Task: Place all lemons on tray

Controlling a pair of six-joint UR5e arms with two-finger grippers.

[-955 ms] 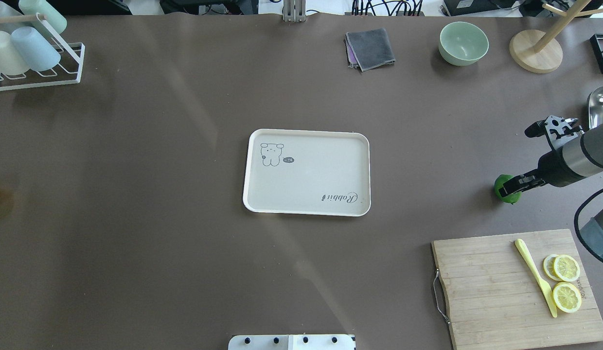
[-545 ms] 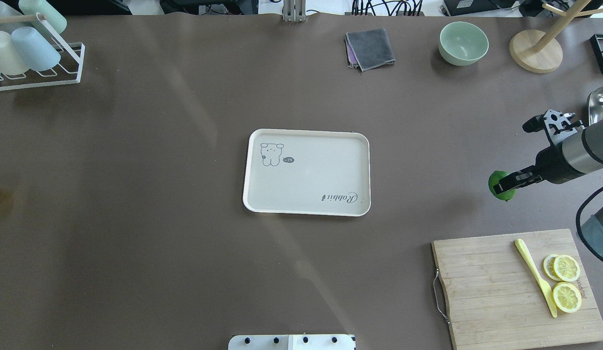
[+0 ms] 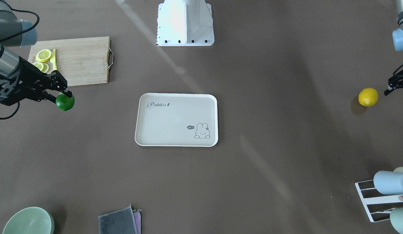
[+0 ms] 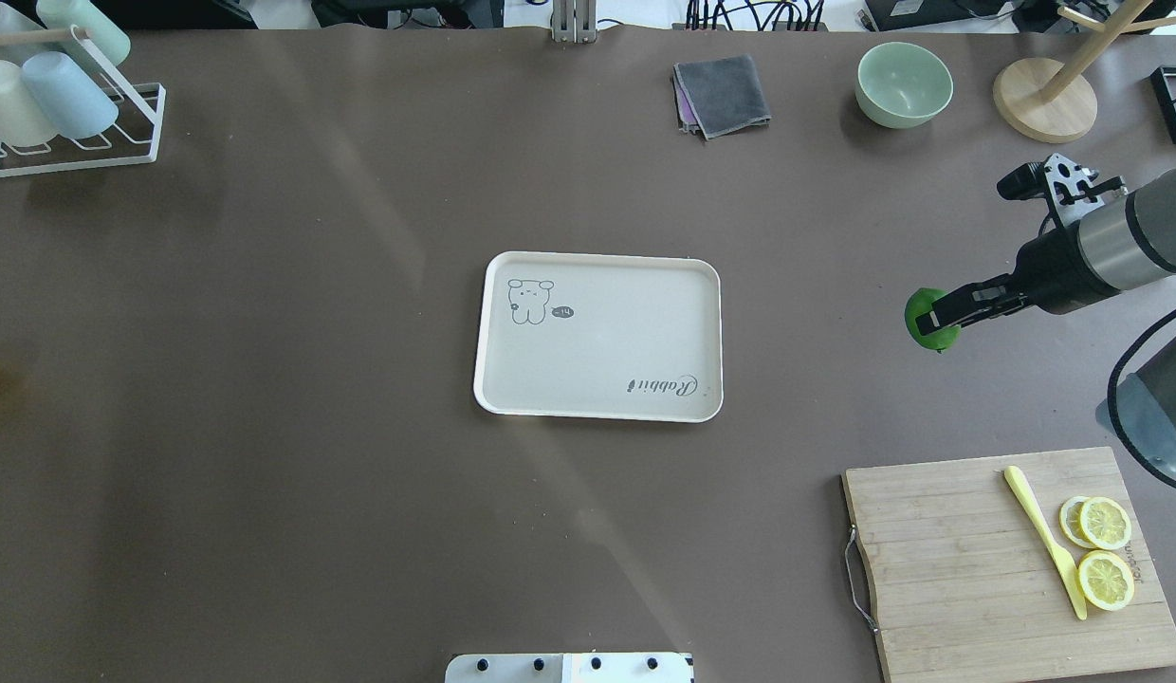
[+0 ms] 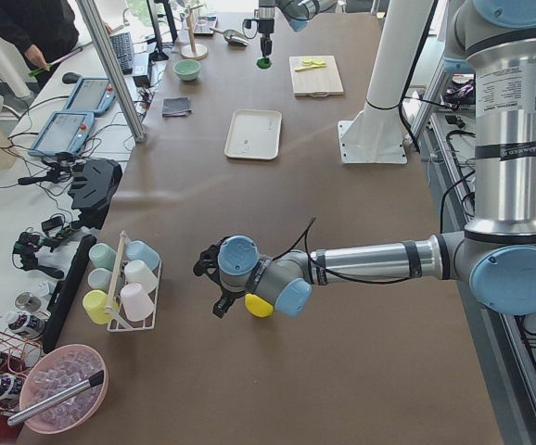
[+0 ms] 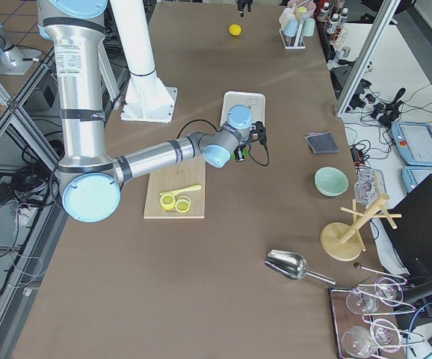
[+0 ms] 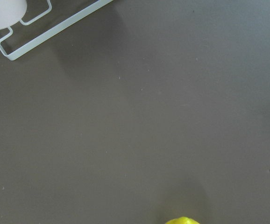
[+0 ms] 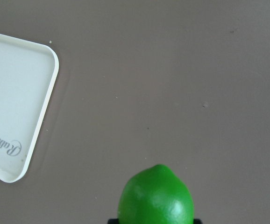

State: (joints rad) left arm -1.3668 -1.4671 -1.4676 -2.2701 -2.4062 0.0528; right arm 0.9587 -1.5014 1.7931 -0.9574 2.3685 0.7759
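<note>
Front-facing view: right fingers (image 3: 64, 92) are closed on the green lemon (image 3: 65, 102), well apart from the tray (image 3: 176, 144). Left fingers (image 3: 394, 83) stand near the yellow lemon (image 3: 368, 97), which rests on the table (image 3: 269, 65); their spread is wide. Right wrist view: the green lemon is at the lower edge and the tray's corner is at the left.

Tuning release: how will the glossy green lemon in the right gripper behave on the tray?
The glossy green oval lemon, pinched in the right gripper, looks smooth and rounded, so it may slip if squeezed unevenly. On the flat cream rectangular tray it will probably roll; the raised rim should stop it.
</note>
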